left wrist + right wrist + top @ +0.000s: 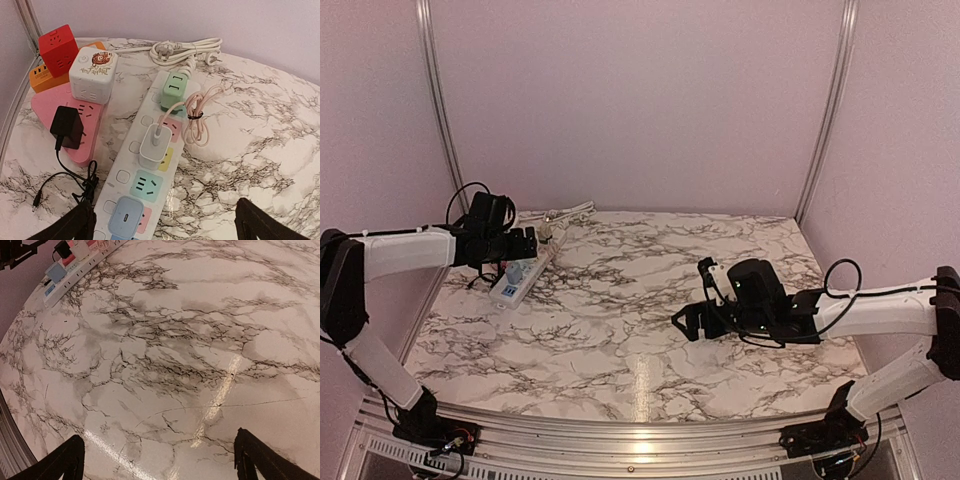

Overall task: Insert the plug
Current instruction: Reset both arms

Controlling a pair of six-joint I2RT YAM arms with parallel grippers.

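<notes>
Hovering over a strip (pixel 114 197) bearing green plug (pixel 175 90) and white charger (pixel 154 146), cubes (pixel 93 72) beside, left gripper (pixel 164 220) gapes; right gripper (pixel 160 455), likewise spread, hangs above table (pixel 165 340).

Near end of power strip (pixel 131 162) beyond the lower edge, blue adapter just above it

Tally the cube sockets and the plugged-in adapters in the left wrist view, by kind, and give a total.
Cube sockets: 2, the red cube and the white cube
Plugged-in adapters: 4, the black adapter, green adapter, white adapter and blue adapter
Total: 6
</notes>
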